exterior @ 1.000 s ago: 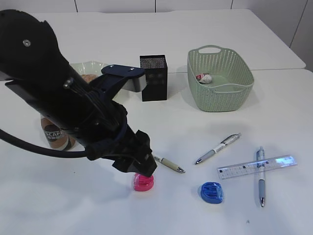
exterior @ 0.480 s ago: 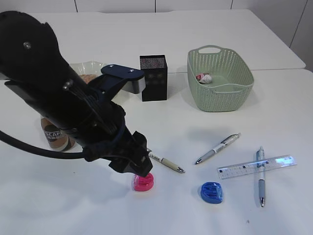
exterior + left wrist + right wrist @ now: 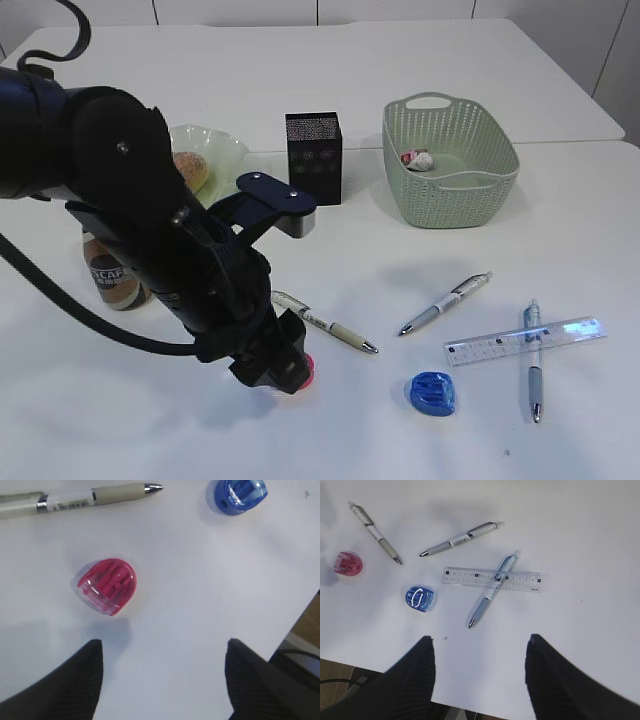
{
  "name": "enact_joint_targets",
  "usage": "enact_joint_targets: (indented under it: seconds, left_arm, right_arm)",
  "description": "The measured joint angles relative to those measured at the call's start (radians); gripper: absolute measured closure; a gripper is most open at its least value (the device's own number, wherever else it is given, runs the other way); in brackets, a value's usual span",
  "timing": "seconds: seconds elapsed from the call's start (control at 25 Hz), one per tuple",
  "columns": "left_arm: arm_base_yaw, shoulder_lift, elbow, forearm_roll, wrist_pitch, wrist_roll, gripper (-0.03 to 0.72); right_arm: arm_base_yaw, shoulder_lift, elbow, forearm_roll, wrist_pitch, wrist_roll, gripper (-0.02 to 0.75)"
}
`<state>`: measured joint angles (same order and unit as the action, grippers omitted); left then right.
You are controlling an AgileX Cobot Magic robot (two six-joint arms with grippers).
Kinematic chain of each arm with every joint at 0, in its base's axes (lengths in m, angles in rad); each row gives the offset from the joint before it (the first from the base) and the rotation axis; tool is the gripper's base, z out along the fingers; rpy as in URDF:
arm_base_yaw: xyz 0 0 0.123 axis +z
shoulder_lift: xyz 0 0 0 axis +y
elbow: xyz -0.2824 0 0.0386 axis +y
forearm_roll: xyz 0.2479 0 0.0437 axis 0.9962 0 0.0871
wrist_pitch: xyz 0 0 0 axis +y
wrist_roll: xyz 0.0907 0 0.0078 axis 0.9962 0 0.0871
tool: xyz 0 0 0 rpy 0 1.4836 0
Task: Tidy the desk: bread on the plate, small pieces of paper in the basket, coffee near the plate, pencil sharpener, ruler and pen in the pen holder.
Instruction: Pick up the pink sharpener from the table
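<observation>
L claw [image 3: 161, 672] has swung in low over the pink sharpener [image 3: 106, 586], jaws now wider and empty, sharpener at 11 o'clock of the gap, so grab's next imo; R claw [image 3: 479, 672] open, idle.

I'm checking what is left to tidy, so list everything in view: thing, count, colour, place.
bread: 1, golden-brown, in the plate
plate: 1, pale green, back left
coffee: 1, brown, front of the plate
pen holder: 1, black, back centre
basket: 1, sage green, back right
paper: 1, white, in the basket
pens: 3, pale, front
ruler: 1, clear, on one pen
pencil sharpeners: 2, blue and pink, front
desk: 1, white
left gripper: open, above the pink sharpener
right gripper: open, over the desk edge
</observation>
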<state>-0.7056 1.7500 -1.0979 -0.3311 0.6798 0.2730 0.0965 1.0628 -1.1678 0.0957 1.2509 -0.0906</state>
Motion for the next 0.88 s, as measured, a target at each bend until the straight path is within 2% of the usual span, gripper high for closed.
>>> enact_joint_targets:
  seconds: [0.36,0.48,0.64,0.88]
  left_arm:
    - [0.000,0.000,0.000,0.027,0.024,0.536,0.148]
    - [0.000,0.000,0.000,0.029,0.043,0.663,0.148]
    - [0.000,0.001,0.000,0.030,0.055,0.739,0.165]
    - [0.000,0.049,-0.004,0.030,0.055,0.762,0.200]
  right_arm:
    - [0.000,0.000,0.000,0.000,0.000,-0.008,0.284]
    - [0.000,0.000,0.000,0.000,0.000,-0.008,0.285]
    - [0.000,0.000,0.000,0.000,0.000,-0.013,0.286]
    - [0.000,0.000,0.000,0.000,0.000,-0.019,0.286]
